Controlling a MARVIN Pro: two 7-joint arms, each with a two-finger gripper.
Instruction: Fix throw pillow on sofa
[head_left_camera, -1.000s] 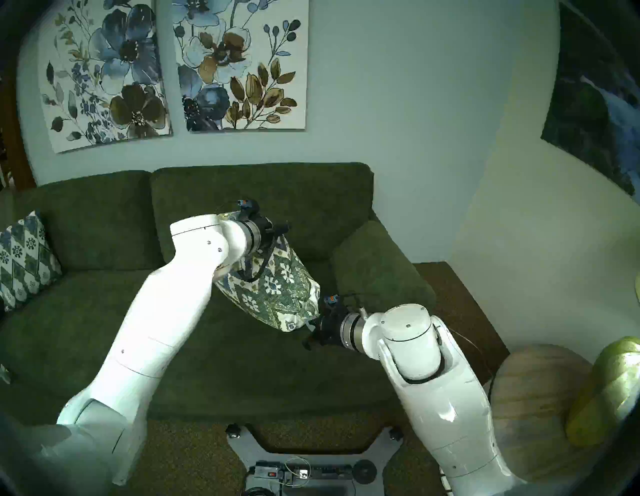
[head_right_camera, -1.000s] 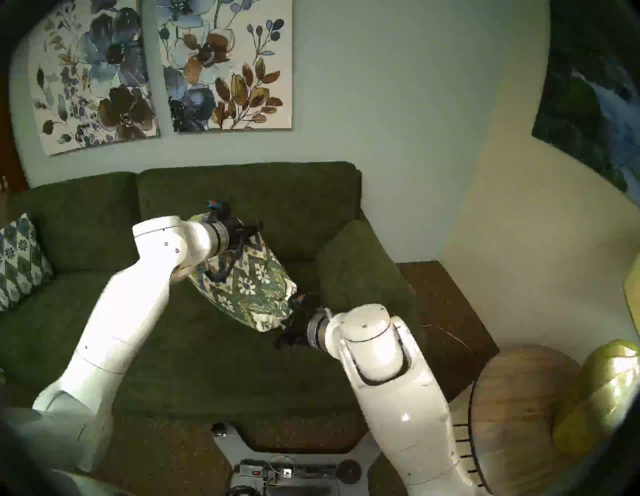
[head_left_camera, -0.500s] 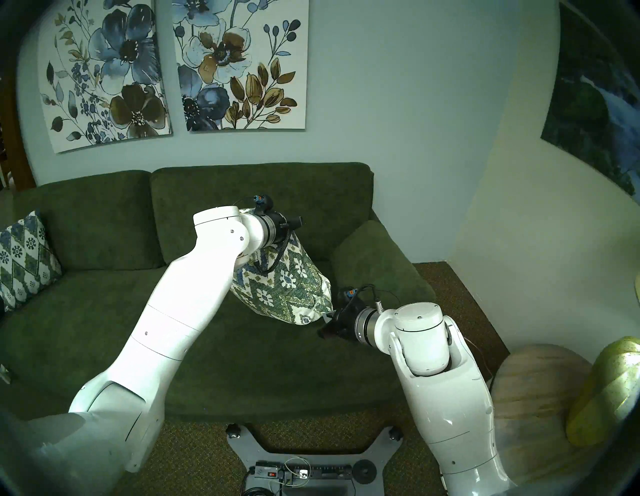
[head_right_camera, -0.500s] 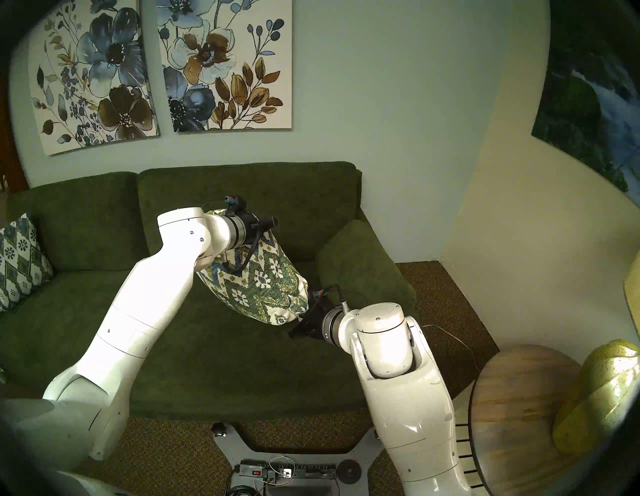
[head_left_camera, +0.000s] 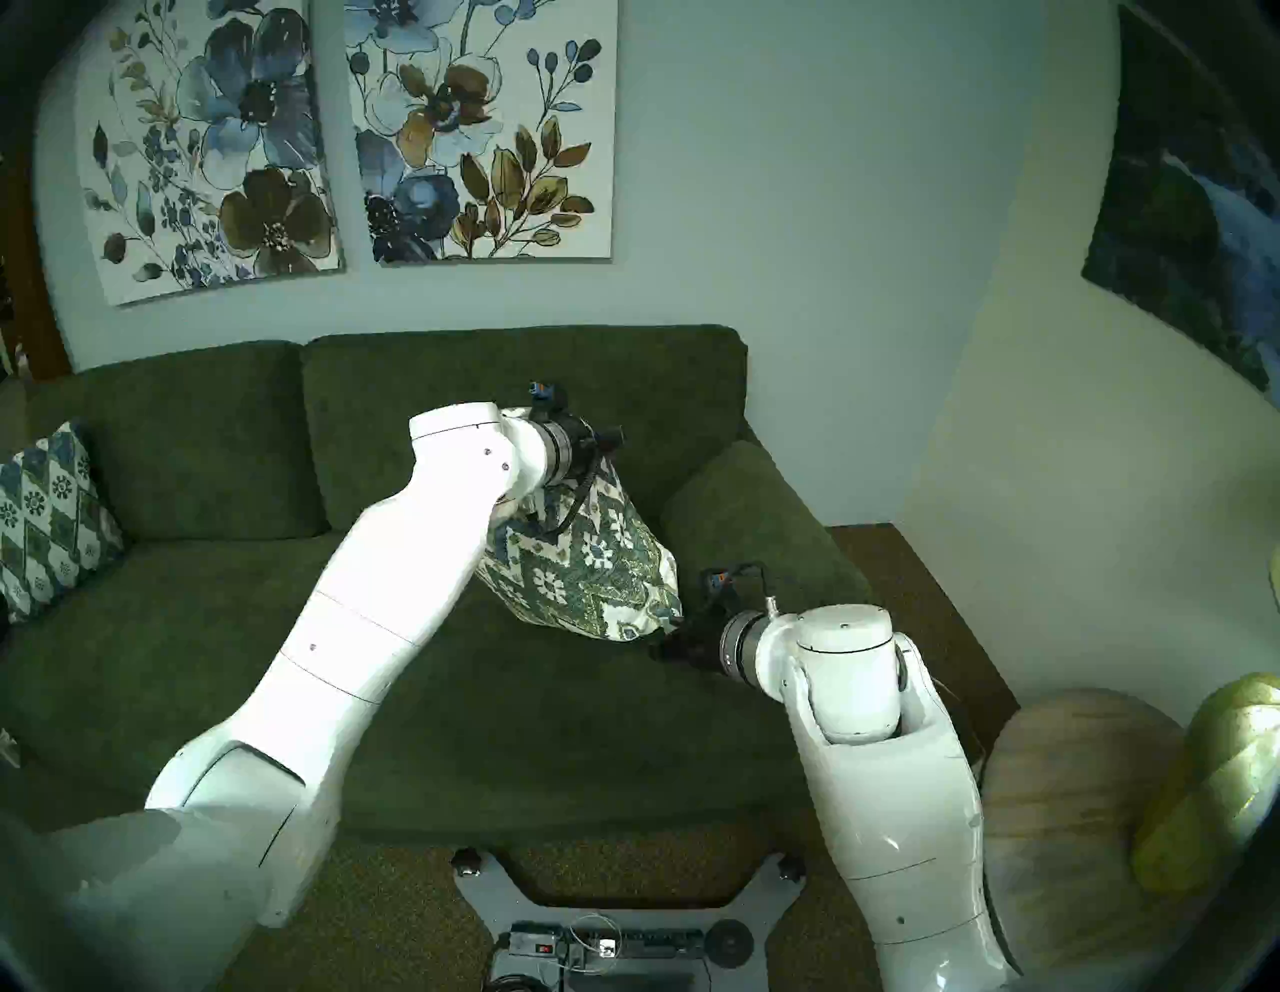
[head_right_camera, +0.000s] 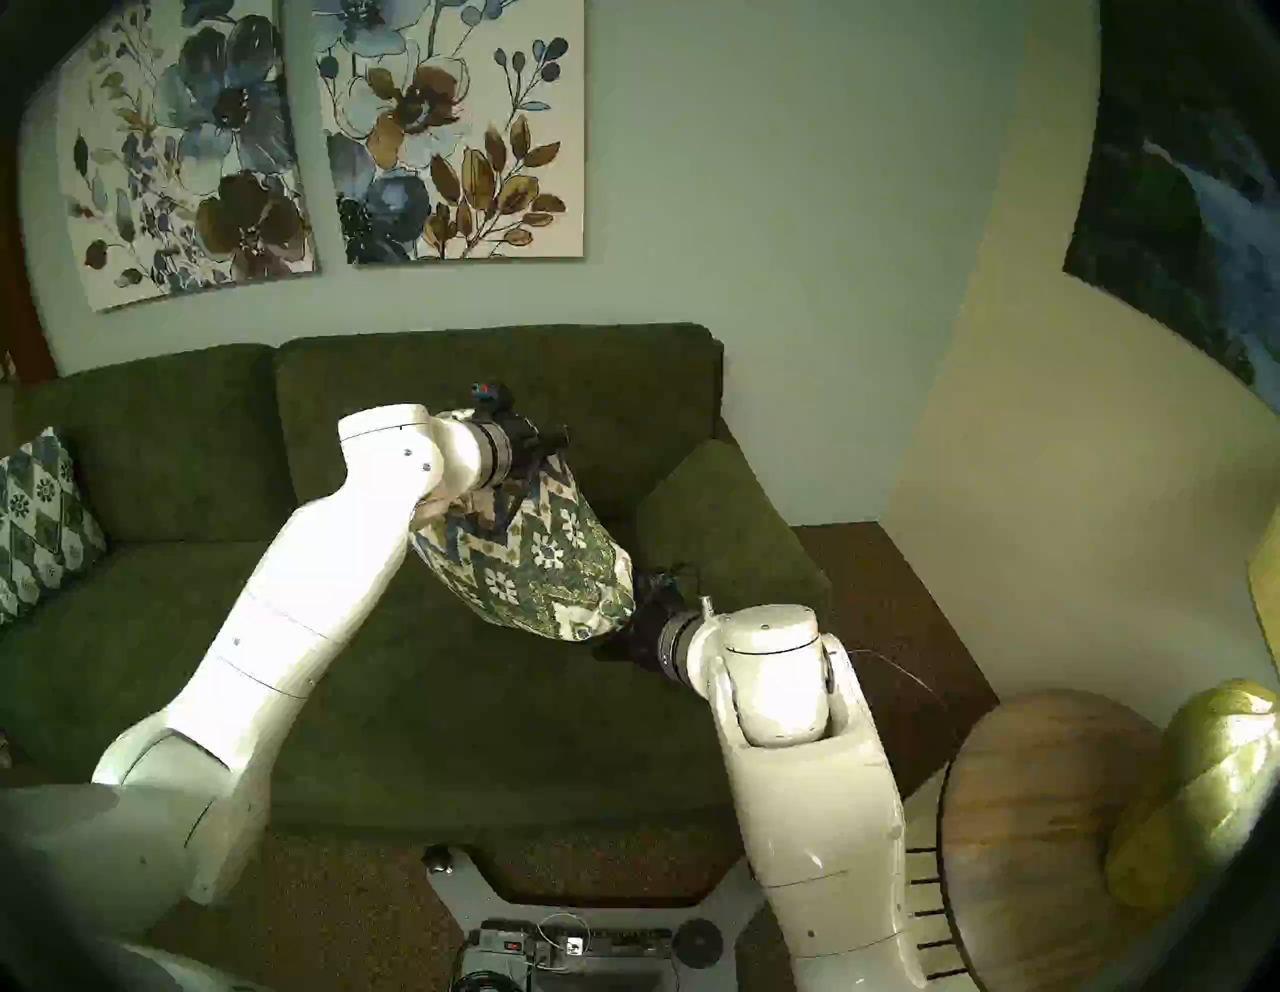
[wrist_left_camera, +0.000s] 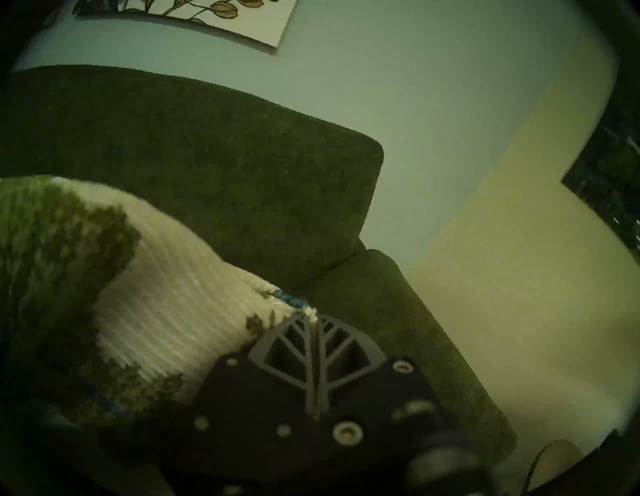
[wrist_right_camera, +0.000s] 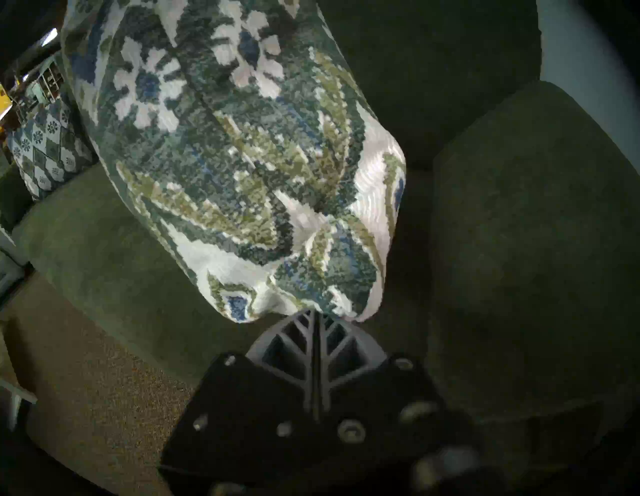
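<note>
The plump cream-white woven throw pillow with olive and blue zigzags (head_left_camera: 585, 561) hangs above the dark green textured sofa (head_left_camera: 208, 623) seat, jaws of left gripper (wrist_left_camera: 313, 317) and right gripper (wrist_right_camera: 316, 313) clenched on neighbouring corners, so setting it down against the right arm cushion remains.

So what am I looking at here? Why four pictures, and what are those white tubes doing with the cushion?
The white tubes are a robot's two arms. The two wide pictures come from cameras on its head, looking down at a green sofa. The two dark close-ups come from a camera on each wrist, looking along its own gripper. The left gripper is shut on one corner of the patterned throw pillow; the right gripper is shut on a neighbouring, lower corner. Together they hold the pillow tilted in the air above the seat, near the sofa's padded arm. A second patterned pillow leans at the sofa's other end.
</note>
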